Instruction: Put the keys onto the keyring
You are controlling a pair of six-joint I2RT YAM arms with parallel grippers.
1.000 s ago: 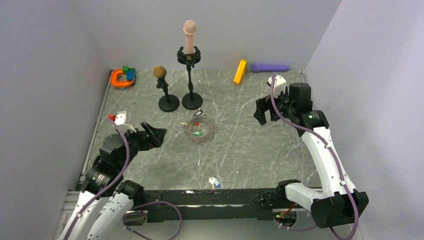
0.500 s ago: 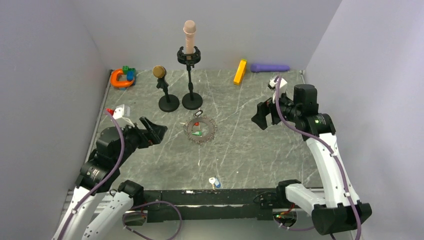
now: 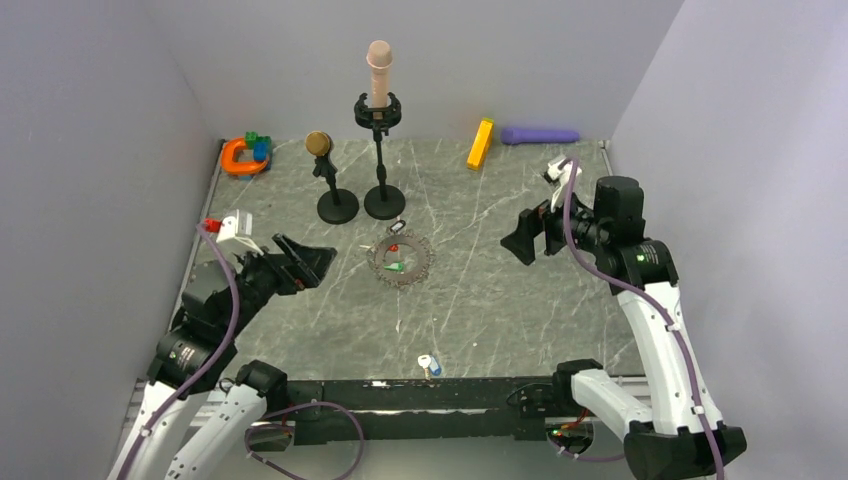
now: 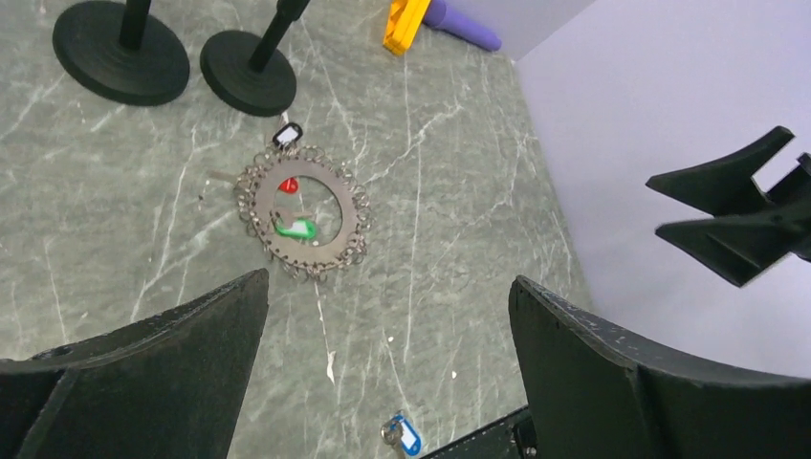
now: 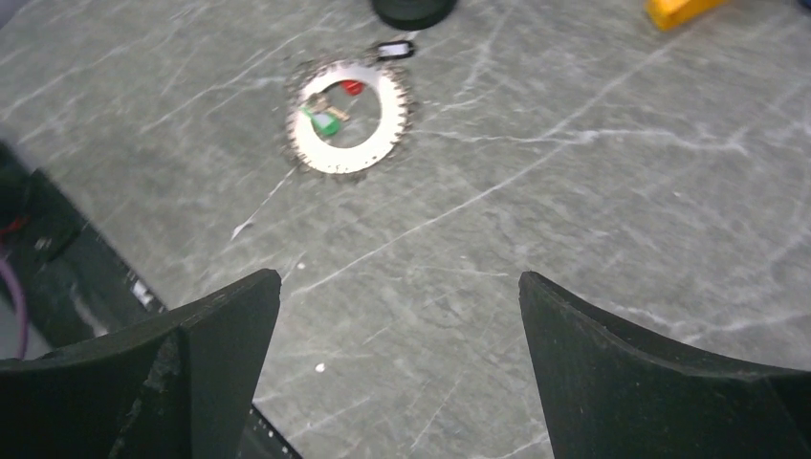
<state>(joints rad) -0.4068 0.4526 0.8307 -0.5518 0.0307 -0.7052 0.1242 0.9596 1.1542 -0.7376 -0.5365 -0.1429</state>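
The keyring (image 3: 400,258), a dark grey jagged ring, lies flat mid-table; it also shows in the left wrist view (image 4: 304,212) and the right wrist view (image 5: 348,115). A red key (image 4: 289,185) and a green key (image 4: 295,228) lie inside its hole. A small white tag (image 4: 287,135) sits at its far rim. My left gripper (image 3: 312,262) is open and empty, raised left of the ring. My right gripper (image 3: 522,238) is open and empty, raised right of it.
Two black round stand bases (image 3: 338,205) (image 3: 384,201) stand just behind the ring. A blue-tagged key (image 3: 428,364) lies near the front edge. An orange block (image 3: 480,143), a purple rod (image 3: 540,134) and an orange-green toy (image 3: 246,155) lie at the back.
Both arms have risen and drawn back a little. The left gripper moved slightly up; the right gripper shifted slightly lower in view. The ring and keys have not moved.
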